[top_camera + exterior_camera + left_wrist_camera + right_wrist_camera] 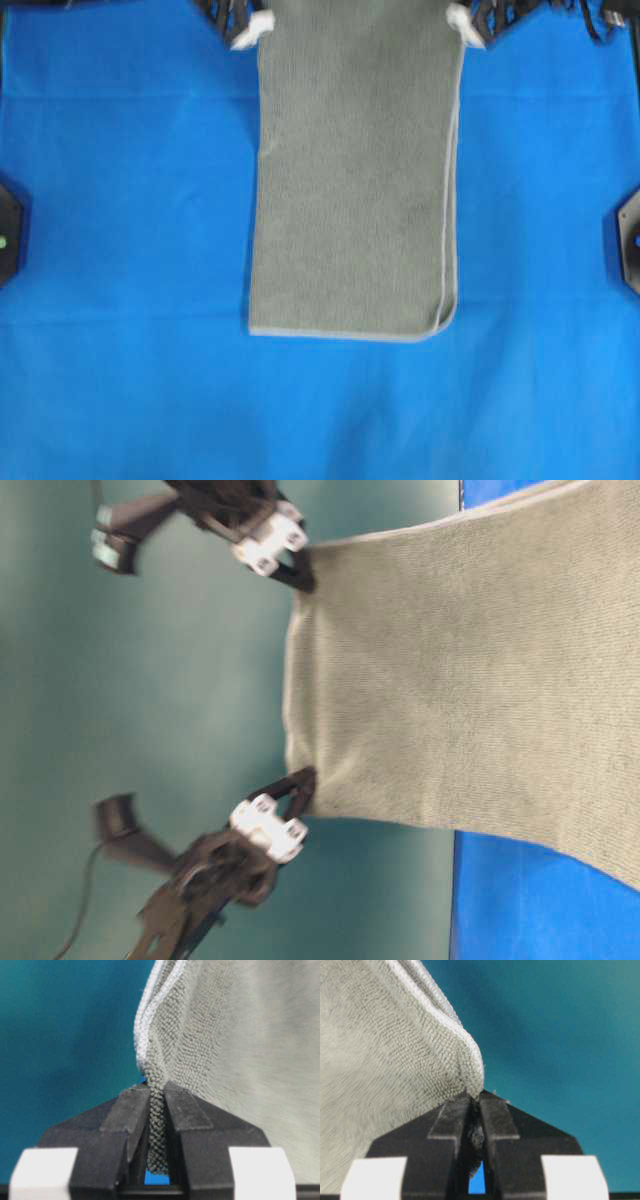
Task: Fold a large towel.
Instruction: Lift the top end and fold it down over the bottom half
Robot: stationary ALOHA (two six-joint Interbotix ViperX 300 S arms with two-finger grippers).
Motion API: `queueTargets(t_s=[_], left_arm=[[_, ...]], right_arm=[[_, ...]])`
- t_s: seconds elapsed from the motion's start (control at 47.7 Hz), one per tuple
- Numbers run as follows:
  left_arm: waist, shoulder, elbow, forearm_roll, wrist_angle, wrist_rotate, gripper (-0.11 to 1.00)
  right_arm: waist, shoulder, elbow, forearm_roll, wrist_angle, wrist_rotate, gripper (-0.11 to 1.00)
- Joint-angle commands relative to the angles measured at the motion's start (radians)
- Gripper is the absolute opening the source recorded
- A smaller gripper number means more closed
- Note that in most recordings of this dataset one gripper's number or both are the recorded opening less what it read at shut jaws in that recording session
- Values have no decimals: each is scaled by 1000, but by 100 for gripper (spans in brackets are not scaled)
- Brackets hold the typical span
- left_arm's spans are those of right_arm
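Grey-green terry, the large towel (355, 180) ran down the frame's middle on the blue table covering (120, 250). You had the left gripper (250, 32) and right gripper (462, 22) each pinching a top corner, lifted, probably to draw that end over for a fold.

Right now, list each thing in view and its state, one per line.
Towel: folded into a long strip, far end lifted off the table by two corners, near end lying flat.
Left end effector: shut on a towel corner.
Right end effector: shut on the other corner.
Table cover: spread flat.
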Motion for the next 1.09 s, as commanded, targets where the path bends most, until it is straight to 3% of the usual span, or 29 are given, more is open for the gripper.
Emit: queueTargets(t_s=[0.0,0.105,0.189,0.273,0.462,0.608,0.755,0.902,1.07], left_arm=[[-44,-101,49,-2,14,-11,5],[-135,-178,132,-5,34,-40,5],[-210,-216,190,-5,43,-103,5],[-285,-242,241,-5,48,-173,5],[-485,-233,311,-14,26,-239,5],[-583,-166,341,-14,-2,-351,5],[-664,-66,360,-14,-66,-460,5],[-709,29,360,-14,-167,-497,5],[-730,66,353,-14,-196,-502,5]], right_arm=[[63,-101,37,-2,64,9,3],[164,-187,107,12,126,21,3],[261,-247,149,43,173,26,3],[368,-291,179,86,219,40,3],[528,-275,232,187,259,87,3],[614,-193,264,270,236,135,3],[673,-101,291,304,140,195,3],[699,-9,308,305,15,255,3],[716,55,302,305,-66,288,3]])
